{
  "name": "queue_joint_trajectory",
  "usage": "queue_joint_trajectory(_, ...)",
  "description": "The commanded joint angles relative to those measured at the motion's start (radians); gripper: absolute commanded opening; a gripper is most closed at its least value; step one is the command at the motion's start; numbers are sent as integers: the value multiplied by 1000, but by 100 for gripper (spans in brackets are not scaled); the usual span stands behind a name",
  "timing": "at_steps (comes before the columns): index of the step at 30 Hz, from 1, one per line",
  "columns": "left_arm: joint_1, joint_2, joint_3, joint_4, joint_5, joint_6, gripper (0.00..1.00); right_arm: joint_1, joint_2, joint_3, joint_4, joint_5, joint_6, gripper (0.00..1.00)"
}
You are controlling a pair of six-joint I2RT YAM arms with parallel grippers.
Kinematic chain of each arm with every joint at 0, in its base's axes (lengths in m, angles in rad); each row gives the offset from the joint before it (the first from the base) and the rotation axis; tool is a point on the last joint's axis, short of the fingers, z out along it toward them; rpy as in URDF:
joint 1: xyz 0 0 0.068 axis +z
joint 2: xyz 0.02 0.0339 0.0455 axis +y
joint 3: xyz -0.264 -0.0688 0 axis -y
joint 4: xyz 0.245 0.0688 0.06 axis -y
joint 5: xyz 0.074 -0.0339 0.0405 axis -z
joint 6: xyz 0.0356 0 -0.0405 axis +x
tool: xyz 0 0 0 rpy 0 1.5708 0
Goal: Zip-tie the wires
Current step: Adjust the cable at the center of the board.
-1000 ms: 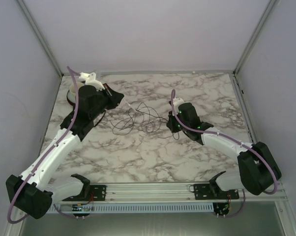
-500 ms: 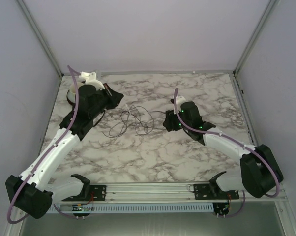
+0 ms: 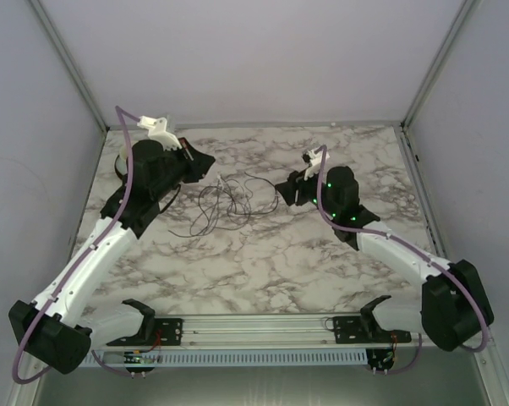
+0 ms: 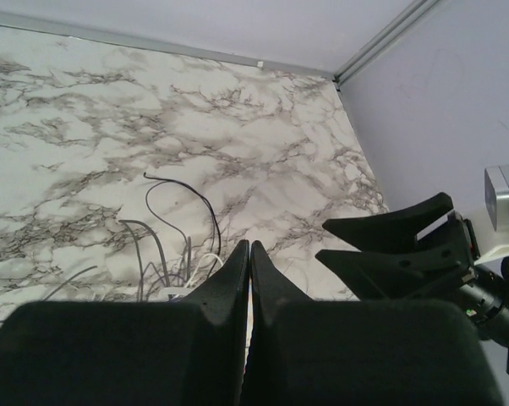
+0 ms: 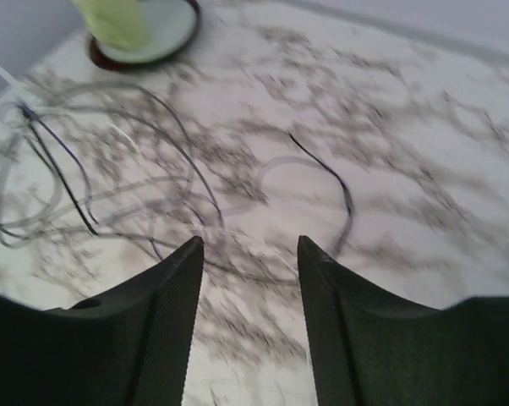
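The wires lie as a loose tangle of thin dark loops on the marble table, between the two arms. My left gripper is at the tangle's upper left, its jaws pressed together. In the left wrist view a thin white zip tie curves out of the wires and runs in under the left gripper. My right gripper hovers just right of the tangle, open with nothing between its fingers. The right wrist view shows the right gripper above bare marble, the wires ahead and to its left.
A round dish holding a yellow-green object stands at the table's back left, behind the left arm. Metal frame posts and grey walls close in the table on three sides.
The right gripper has opened, let go of the wires and risen. The tangle has shifted left toward the left gripper, which rose slightly.
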State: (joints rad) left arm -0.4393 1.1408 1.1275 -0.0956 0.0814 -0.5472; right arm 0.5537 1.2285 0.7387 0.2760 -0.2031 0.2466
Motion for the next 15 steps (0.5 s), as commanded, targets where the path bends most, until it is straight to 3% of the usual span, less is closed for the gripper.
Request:
queue_joint_trajectory(1, 4, 3, 23, 9, 28, 12, 0, 1, 98, 93, 255, -227, 70, 44)
queue_joint_trajectory(5, 4, 4, 26, 13, 55, 21, 0, 25, 213, 180, 276, -318, 75, 38)
queue_joint_trajectory(9, 5, -1, 25, 6, 71, 37, 0, 32, 299, 267, 261, -232, 98, 38)
queue_joint_trajectory(12, 4, 4, 26, 8, 119, 51, 0, 38, 347, 358, 188, -216, 83, 45)
queue_joint_trajectory(15, 5, 8, 30, 14, 163, 58, 0, 49, 387, 433, 68, -218, -49, 50)
